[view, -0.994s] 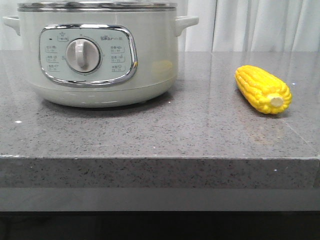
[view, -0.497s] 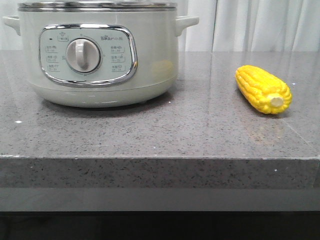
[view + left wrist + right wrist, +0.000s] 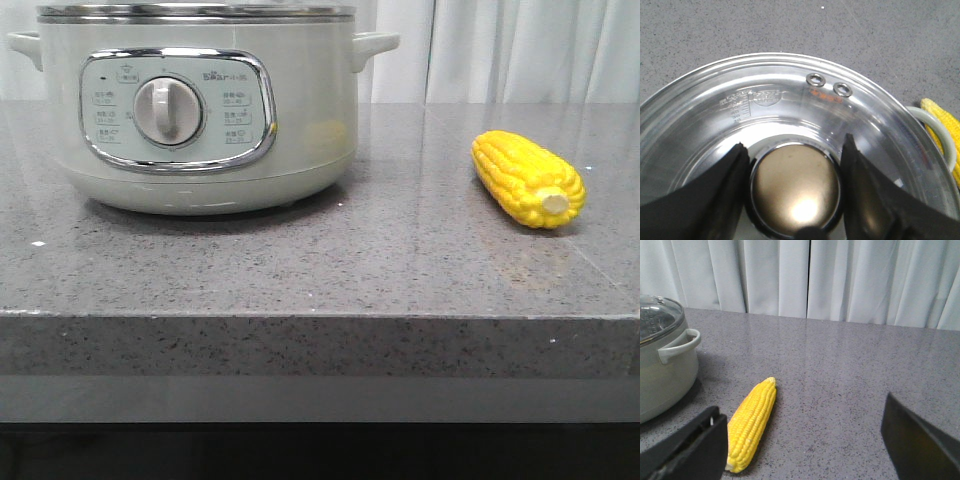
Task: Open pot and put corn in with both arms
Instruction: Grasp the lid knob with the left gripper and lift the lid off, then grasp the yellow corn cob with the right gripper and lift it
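The pale-green pot [image 3: 200, 110] stands at the table's left with its steel-rimmed glass lid [image 3: 195, 12] on. In the left wrist view my left gripper [image 3: 794, 145] sits over the lid [image 3: 780, 95], its two black fingers pressed against either side of the round brass-coloured knob [image 3: 796, 192]. The yellow corn [image 3: 527, 180] lies on the table to the right of the pot, stub end toward the front. My right gripper [image 3: 802, 407] is open and empty above the table, with the corn [image 3: 752, 425] just inside its left finger. Neither gripper shows in the front view.
The grey speckled stone table [image 3: 320, 260] has its front edge close to the camera. White curtains [image 3: 810, 275] hang behind it. The pot's side handle [image 3: 680, 345] sticks out toward the corn, and the corn's tip shows past the handle in the left wrist view [image 3: 945, 125].
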Controlling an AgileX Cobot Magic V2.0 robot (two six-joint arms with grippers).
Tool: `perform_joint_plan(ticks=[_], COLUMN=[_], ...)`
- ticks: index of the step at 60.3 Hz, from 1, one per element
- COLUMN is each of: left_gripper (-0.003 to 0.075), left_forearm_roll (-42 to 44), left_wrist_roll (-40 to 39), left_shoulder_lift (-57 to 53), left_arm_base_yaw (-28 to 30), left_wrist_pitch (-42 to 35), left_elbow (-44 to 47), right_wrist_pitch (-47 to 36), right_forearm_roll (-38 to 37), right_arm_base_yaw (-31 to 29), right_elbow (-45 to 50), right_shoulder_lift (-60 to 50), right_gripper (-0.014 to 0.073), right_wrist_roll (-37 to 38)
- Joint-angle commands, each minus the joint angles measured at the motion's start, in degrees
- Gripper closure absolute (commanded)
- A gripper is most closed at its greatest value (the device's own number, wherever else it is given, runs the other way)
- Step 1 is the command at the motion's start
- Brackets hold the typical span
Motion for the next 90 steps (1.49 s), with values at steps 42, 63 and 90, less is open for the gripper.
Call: perform_joint_plan(ticks=[42, 63, 90], left_gripper=[0.0595, 0.0595, 0.0595], left_forearm_roll=[0.29, -1.54, -3.43], left_wrist_roll=[1.35, 1.35, 1.35], left_shoulder_lift=[-29.45, -50.07, -64.24], left_arm_base_yaw=[-0.37, -0.37, -0.37], left_wrist_pitch=[-3.26, -8.85, -11.89], left_elbow=[15.34, 42.92, 52.27], right_wrist_pitch=[-4.99, -6.44, -9.80], right_forearm_roll=[-0.42, -0.32, 4.58], right_arm_base_yaw=[-0.29, -0.29, 3.89], right_elbow=[-2.23, -2.47, -9.70], right_shoulder_lift=[1.83, 12.89, 35.77], right_gripper=[-0.0041, -0.0041, -0.0041], right_wrist_roll=[-0.08, -0.08, -0.08])
